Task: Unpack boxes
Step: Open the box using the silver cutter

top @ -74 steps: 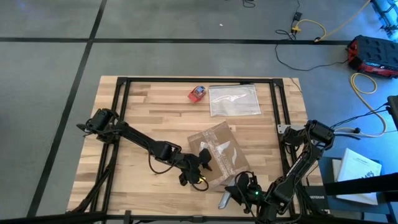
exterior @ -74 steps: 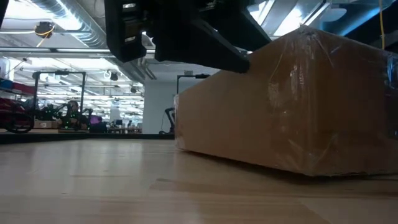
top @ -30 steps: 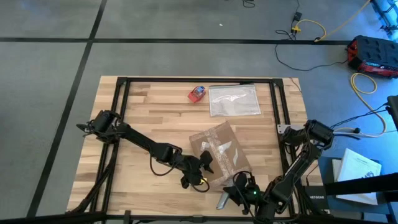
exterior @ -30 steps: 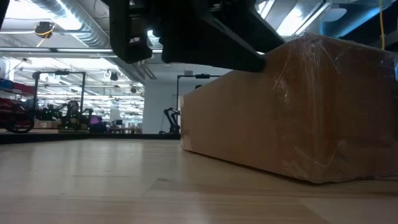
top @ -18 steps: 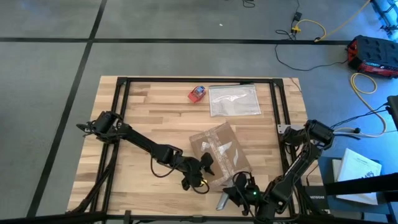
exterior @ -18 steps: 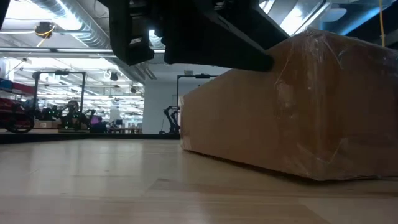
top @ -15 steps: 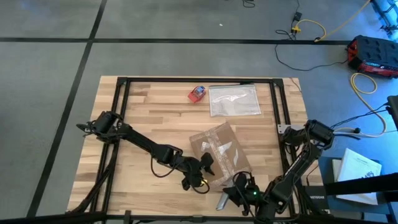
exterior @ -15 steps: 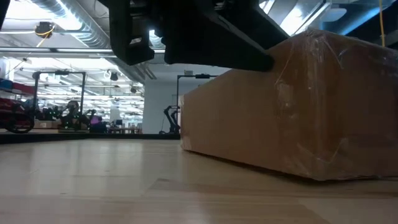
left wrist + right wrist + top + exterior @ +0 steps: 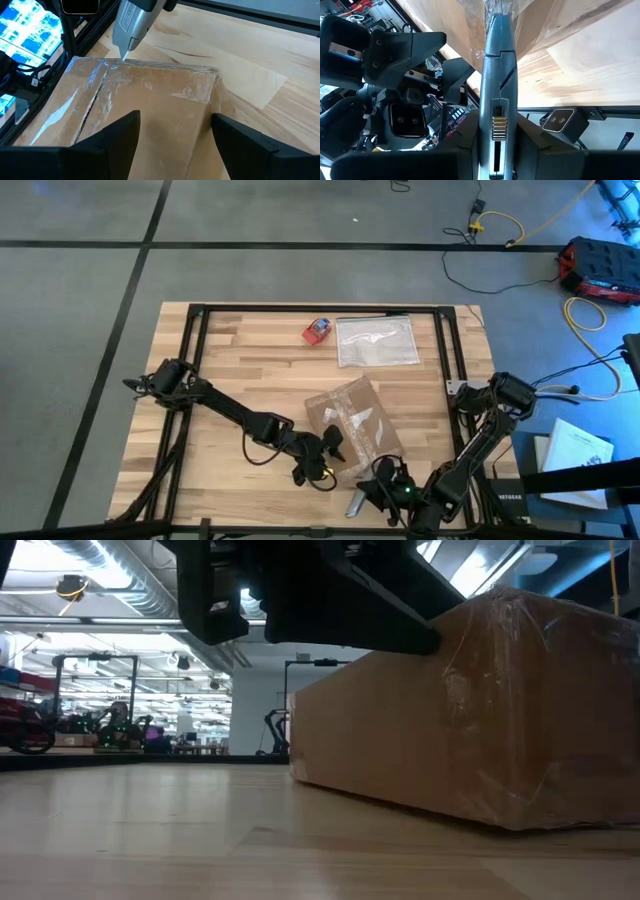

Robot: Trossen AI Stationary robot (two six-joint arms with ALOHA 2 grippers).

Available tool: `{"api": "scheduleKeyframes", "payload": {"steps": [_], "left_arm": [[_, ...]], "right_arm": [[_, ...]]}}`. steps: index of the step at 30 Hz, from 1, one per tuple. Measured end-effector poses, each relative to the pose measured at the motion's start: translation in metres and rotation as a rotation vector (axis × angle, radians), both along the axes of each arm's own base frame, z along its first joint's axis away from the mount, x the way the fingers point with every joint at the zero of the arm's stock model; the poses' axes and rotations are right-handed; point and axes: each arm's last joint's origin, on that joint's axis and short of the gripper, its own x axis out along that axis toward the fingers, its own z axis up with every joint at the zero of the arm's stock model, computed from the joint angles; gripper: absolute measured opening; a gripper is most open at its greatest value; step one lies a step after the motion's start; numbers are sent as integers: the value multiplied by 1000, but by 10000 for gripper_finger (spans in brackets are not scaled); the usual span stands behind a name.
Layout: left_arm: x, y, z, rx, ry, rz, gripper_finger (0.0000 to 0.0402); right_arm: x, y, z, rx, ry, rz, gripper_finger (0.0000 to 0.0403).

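**A:** From above, where is the box (image 9: 352, 427)?
**B:** Near the table's (image 9: 250, 350) front edge, right of middle, lying askew with its taped top up. Over the last second it has not moved; 2.5 s ago it sat a touch farther left. The left gripper (image 9: 327, 448) is at its left edge, the right gripper (image 9: 372, 492) at its front corner, clamping a grey box cutter (image 9: 357, 502).

**A:** And the low view?
**B:** The box (image 9: 470, 710) fills the right side, the left arm dark above it, unchanged from half a second ago.

**A:** Left wrist?
**B:** The fingers (image 9: 120, 135) stand spread over the box top (image 9: 150, 110), not gripping it. The cutter's tip (image 9: 131, 22) touches the taped far edge.

**A:** Right wrist?
**B:** The jaws are closed on the cutter (image 9: 498, 95), which points at the box.
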Motion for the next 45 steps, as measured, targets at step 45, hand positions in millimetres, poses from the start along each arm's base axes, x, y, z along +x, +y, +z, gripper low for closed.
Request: {"api": "scheduleKeyframes", "payload": {"steps": [45], "left_arm": [[-7, 4, 1, 3, 74, 150, 234]], "right_arm": [[-17, 28, 10, 46, -59, 183, 61]]}}
